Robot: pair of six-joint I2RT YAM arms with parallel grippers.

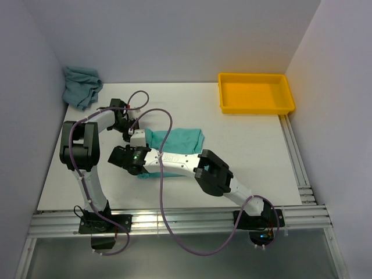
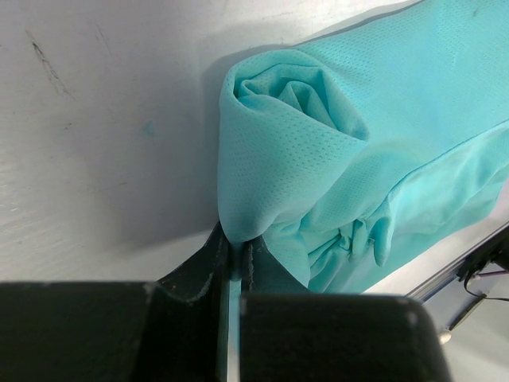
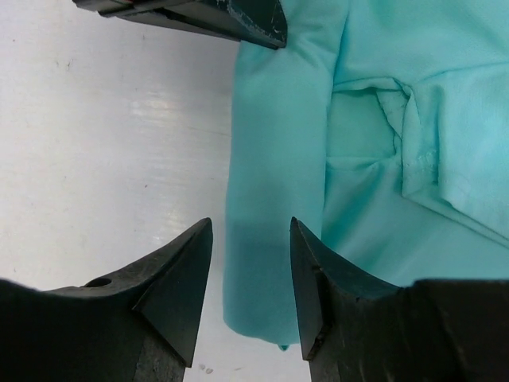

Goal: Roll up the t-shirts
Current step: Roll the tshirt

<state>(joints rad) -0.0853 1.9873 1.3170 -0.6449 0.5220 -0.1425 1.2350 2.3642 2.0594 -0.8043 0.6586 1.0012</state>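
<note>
We are mid-roll on the bright mint-turquoise thin-fabric t-shirt (image 1: pixel 181 138), which lies in the middle of the white table (image 1: pixel 250 157) with its left end wound into a loose coil. Our left gripper (image 2: pixel 235 248) is pinched tight on the coil's outer fold. Our right gripper (image 3: pixel 250 239) hovers over the shirt's edge, fingers (image 3: pixel 179 294) well apart, holding nothing. Next, we judge, those fingers must close on that edge so both ends turn together. The duller grey-teal crumpled t-shirt (image 1: pixel 81 87) waits in the far left corner, not yet rolled
</note>
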